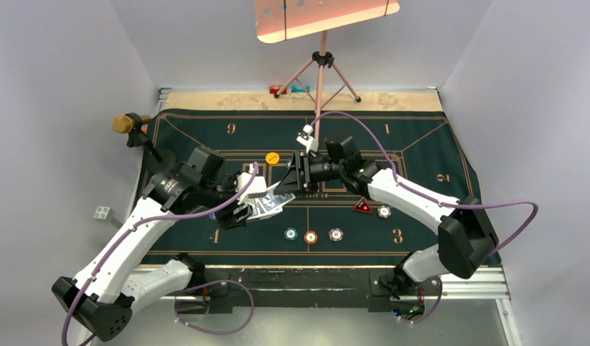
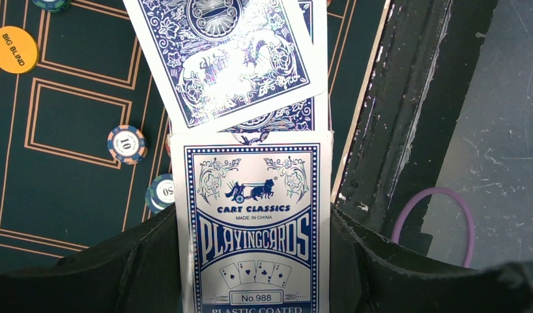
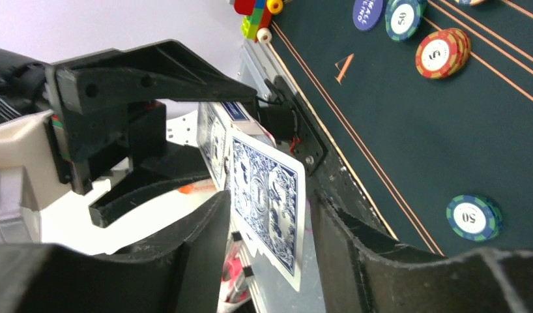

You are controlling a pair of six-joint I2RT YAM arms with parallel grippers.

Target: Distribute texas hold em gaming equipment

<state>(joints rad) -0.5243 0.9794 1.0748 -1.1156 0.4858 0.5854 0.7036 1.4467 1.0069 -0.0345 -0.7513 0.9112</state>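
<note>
My right claw (image 3: pixel 269 232) stands with its jaws apart, one on either side of a blue-backed card (image 3: pixel 269 195). I see a gap on both sides, so I am around it, not yet clamped. A second card (image 3: pixel 215 140) lies just behind it. Both stick out of the Cart Classics card box (image 2: pixel 254 215), which my left claw (image 2: pixel 254 264) holds pinched shut, above the near half of the green felt mat (image 3: pixel 414 130).

The step, as I judge it, is drawing one card out to deal.

- I should close on the front card alone, with the pads well in from its edge.
- The left claw must hold the box firm while I pull straight along the box's length. A sideways tug would likely fan the next card out too.
- Plastic-coated cards slide (and cling to each other), so I should draw slowly and check that only one comes.

Out on the felt, a "50" chip (image 3: pixel 474 217) and a red "5" chip (image 3: pixel 441 53) lie well apart from my claws. The orange BIG BLIND disc (image 2: pixel 14 49) sits farther off, and the red triangular marker (image 1: pixel 362 206) rests near seat 3.
</note>
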